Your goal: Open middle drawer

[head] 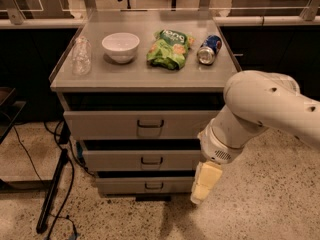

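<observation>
The middle drawer (142, 160) is the centre one of three grey metal drawers in a cabinet, shut, with a small dark pull handle (150, 160). The taller top drawer (140, 124) sits above it and the lowest drawer (147, 185) below. My white arm comes in from the right. My gripper (204, 183) is pale yellow and hangs down to the right of the middle and lowest drawer fronts, apart from the handle.
On the cabinet top (90, 76) stand a clear plastic bottle (81, 55), a white bowl (120, 46), a green chip bag (168, 49) and a blue soda can (209, 49) on its side. A dark stand and cables (52, 194) lie on the floor at left.
</observation>
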`<state>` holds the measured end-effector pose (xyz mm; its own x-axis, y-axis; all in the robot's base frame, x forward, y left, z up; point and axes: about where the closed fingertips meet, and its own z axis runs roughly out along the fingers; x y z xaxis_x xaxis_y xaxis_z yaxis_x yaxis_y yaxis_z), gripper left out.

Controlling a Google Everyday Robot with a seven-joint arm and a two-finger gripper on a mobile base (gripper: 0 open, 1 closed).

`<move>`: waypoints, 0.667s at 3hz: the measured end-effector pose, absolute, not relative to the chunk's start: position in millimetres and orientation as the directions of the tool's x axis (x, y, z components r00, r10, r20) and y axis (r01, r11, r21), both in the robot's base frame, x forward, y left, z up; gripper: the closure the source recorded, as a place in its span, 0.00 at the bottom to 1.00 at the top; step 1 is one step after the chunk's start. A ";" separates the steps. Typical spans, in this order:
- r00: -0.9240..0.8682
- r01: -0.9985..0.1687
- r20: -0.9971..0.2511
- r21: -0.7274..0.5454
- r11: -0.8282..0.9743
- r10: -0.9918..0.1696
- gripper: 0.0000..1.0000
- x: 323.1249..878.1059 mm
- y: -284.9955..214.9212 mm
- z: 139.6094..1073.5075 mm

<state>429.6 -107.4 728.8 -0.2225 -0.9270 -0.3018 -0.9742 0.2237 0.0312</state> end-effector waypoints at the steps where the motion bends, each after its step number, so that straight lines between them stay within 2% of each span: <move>1: -0.235 -0.972 -0.321 0.065 0.226 -0.917 0.00 431.2 -96.3 694.3; 2: -0.286 -0.958 -0.325 0.129 0.257 -0.902 0.00 449.1 -77.3 621.3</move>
